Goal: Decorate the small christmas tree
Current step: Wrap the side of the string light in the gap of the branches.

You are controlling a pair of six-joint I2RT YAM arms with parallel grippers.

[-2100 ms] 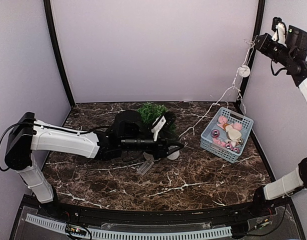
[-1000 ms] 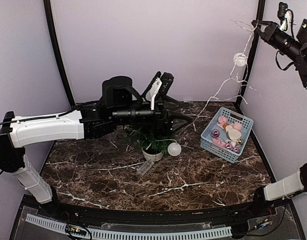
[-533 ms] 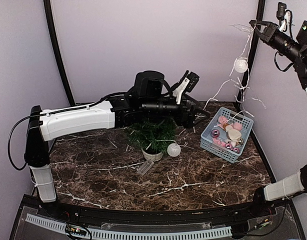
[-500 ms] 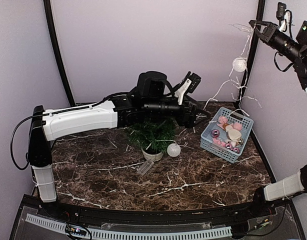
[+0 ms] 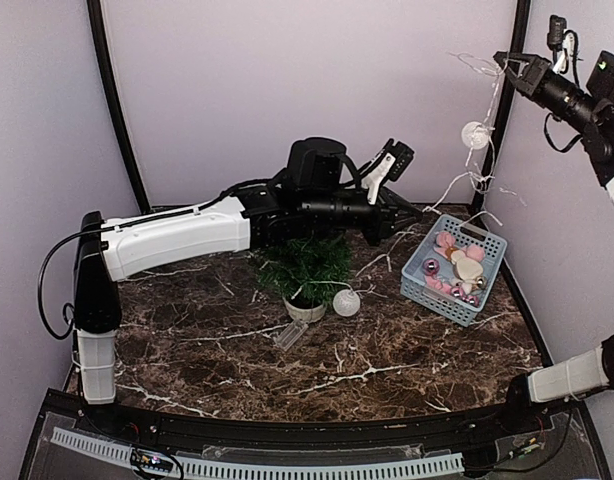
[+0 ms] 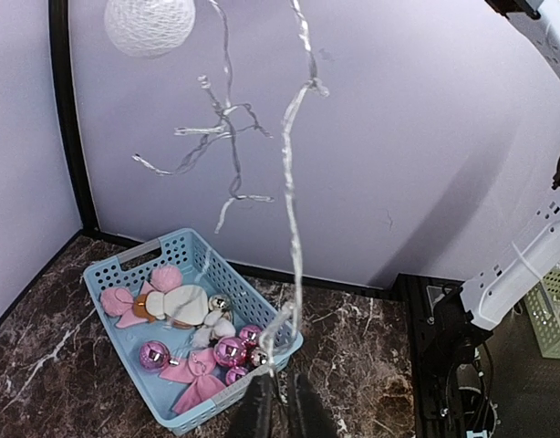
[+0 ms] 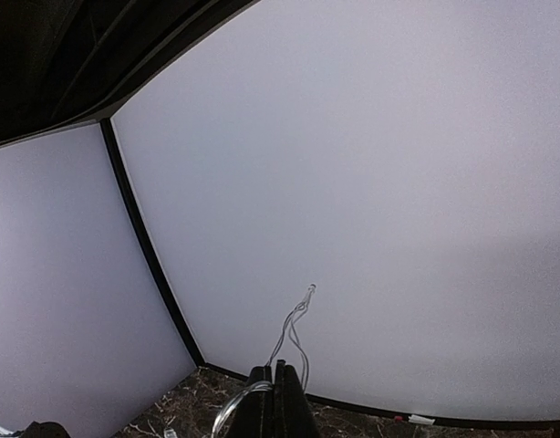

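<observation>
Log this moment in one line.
left gripper: shut on string | right gripper: shut on string, high | tree: upright on table

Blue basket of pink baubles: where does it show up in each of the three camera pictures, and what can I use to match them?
Top external: the basket sits at the right, about mid-height.
Left wrist: the basket is at the lower left, below the hanging strands.
Right wrist: not in it.
Shared landmark: the silver wire, which hangs at the upper right in the top view, runs down the middle in the left wrist view and loops at bottom centre in the right wrist view.
</observation>
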